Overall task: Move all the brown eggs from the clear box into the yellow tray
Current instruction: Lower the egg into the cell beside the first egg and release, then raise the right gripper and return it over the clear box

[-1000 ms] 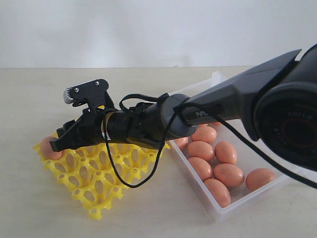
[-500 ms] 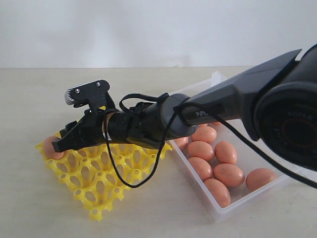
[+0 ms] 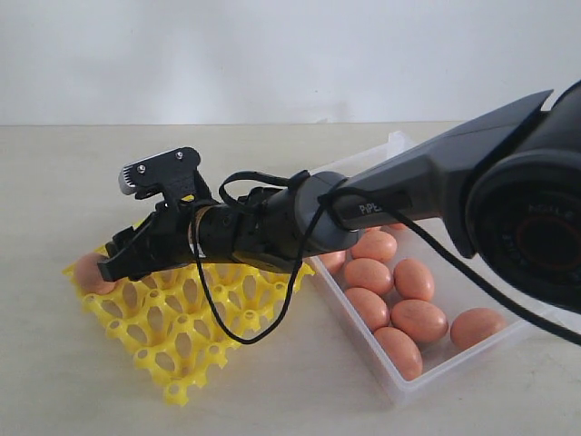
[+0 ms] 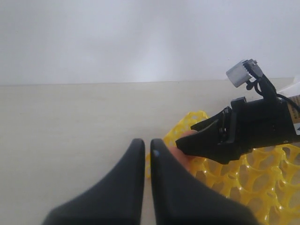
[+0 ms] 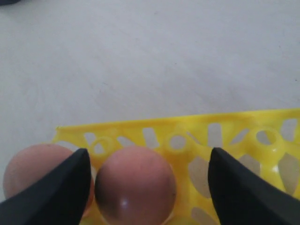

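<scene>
We log a translucent, rectangular clear box [image 3: 399, 386] holding smooth oval brown eggs [image 3: 418, 320], glossy openwork yellow tray [image 3: 172, 336] just beside it, right gripper [image 3: 111, 262] spread wide around a matte egg [image 5: 135, 185] seated in an edge cup, neighbouring egg [image 5: 37, 173] alongside, left gripper [image 4: 146, 143] with tapered black fingers pressed together

The exterior camera sits low and close behind the dark grey right arm [image 3: 408, 195], whose housing fills that side of its picture. It faces across the pale table [image 3: 54, 182] toward a white wall, taking in the bright yellow openwork plastic egg tray [image 3: 174, 389] and the translucent clear plastic box [image 3: 404, 386]. The left wrist camera rides low, facing out over the left arm's jaws, and sees the right arm's jaws side-on. The right wrist camera looks steeply down, very near the tray's edge. All three views share the tray corner holding a matte orange-brown oval egg [image 5: 136, 185].
</scene>
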`<action>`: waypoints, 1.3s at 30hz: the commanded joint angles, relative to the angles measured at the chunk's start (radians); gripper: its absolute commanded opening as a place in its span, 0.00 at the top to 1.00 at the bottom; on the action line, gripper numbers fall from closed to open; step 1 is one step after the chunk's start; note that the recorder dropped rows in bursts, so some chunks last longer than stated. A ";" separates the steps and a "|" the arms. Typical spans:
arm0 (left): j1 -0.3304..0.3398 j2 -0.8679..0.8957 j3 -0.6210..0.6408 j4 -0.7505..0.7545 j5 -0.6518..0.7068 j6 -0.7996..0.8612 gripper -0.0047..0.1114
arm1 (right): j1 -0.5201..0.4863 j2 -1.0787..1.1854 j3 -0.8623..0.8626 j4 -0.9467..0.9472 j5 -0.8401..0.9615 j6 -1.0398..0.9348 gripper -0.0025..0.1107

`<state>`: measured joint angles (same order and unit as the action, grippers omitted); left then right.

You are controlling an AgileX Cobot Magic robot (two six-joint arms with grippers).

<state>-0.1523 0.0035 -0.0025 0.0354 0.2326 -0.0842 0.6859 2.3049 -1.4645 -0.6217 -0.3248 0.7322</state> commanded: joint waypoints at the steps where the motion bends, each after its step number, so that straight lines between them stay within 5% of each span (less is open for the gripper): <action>1: 0.002 -0.003 0.003 -0.001 -0.007 -0.002 0.92 | -0.005 -0.058 -0.005 0.002 0.001 -0.013 0.42; 7: 0.002 -0.003 0.003 -0.001 -0.007 -0.002 0.92 | -0.005 -0.183 -0.005 -0.034 0.081 -0.013 0.42; 11: 0.002 -0.003 0.003 -0.001 -0.007 -0.002 0.92 | 0.016 -0.360 -0.005 -0.136 0.431 -0.013 0.42; 13: 0.002 -0.003 0.003 -0.001 -0.007 -0.002 0.92 | 0.044 -0.445 -0.005 -0.129 0.744 -0.030 0.51; 17: 0.002 -0.003 0.003 -0.001 -0.007 -0.002 0.92 | 0.057 -0.540 -0.001 -0.162 1.292 -0.252 0.98; 21: 0.002 -0.003 0.003 -0.001 -0.007 -0.002 0.92 | -0.038 -0.542 -0.001 -0.317 1.384 -0.272 0.98; 24: 0.002 -0.003 0.003 -0.001 -0.007 -0.002 0.92 | -0.193 -0.542 -0.001 -0.113 1.413 -0.372 0.98; 32: 0.002 -0.003 0.003 -0.001 -0.007 -0.002 0.92 | -0.603 -0.518 -0.001 0.906 1.543 -1.048 0.98; 39: 0.002 -0.003 0.003 -0.001 -0.007 -0.002 0.92 | -0.644 -0.505 -0.001 0.951 1.510 -1.108 0.93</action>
<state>-0.1523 0.0035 -0.0025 0.0354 0.2326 -0.0842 0.0490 1.7921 -1.4628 0.3210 1.1885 -0.3509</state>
